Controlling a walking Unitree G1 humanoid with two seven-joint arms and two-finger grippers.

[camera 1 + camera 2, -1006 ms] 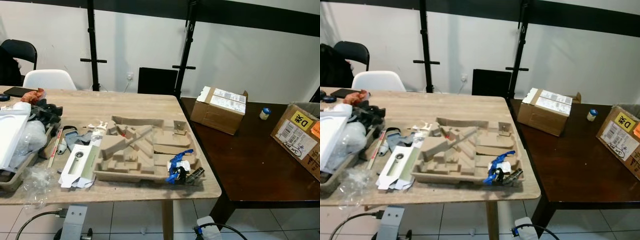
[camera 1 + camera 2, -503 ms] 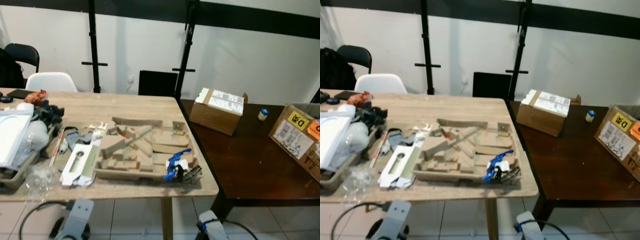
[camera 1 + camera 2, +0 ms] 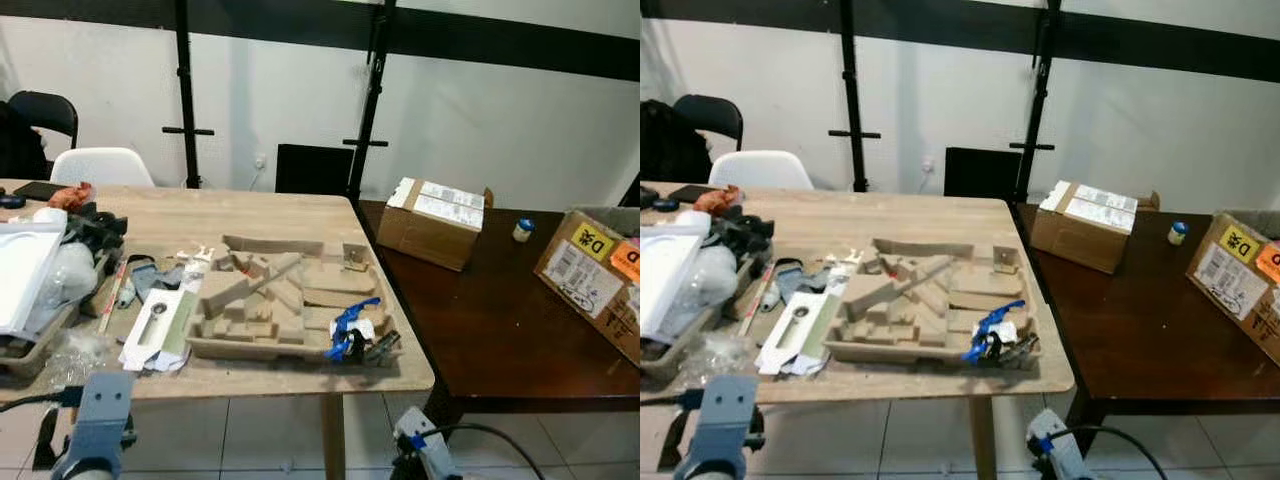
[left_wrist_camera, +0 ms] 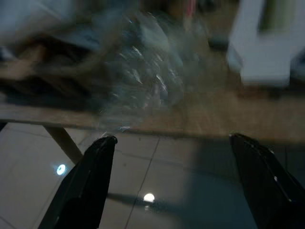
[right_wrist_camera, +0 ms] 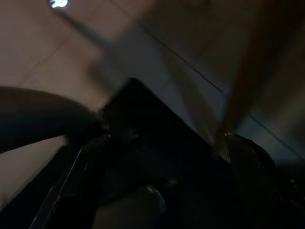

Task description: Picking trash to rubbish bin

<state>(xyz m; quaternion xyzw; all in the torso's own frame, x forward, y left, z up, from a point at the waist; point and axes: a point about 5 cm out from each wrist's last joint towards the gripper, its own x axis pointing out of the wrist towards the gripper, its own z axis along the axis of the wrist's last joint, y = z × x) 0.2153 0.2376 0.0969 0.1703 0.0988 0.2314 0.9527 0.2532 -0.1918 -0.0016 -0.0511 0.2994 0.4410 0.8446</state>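
Observation:
Trash lies across the wooden table: a brown moulded pulp tray with a blue strap at its near right corner, a flattened white carton, and crumpled clear plastic at the near left edge. My left arm is raised below that edge. In the left wrist view my left gripper is open, facing the clear plastic and the table edge from just beneath. My right arm hangs low by the table leg, and my right gripper is open over the dim floor.
A heap of white plastic and dark items covers the table's left end. A dark table adjoins on the right with two cardboard boxes and a small bottle. A white chair and black posts stand behind.
My left arm has risen into view at the bottom left, toward the table's near edge. The right arm has shifted slightly. The camera moved a little; the trash has not.

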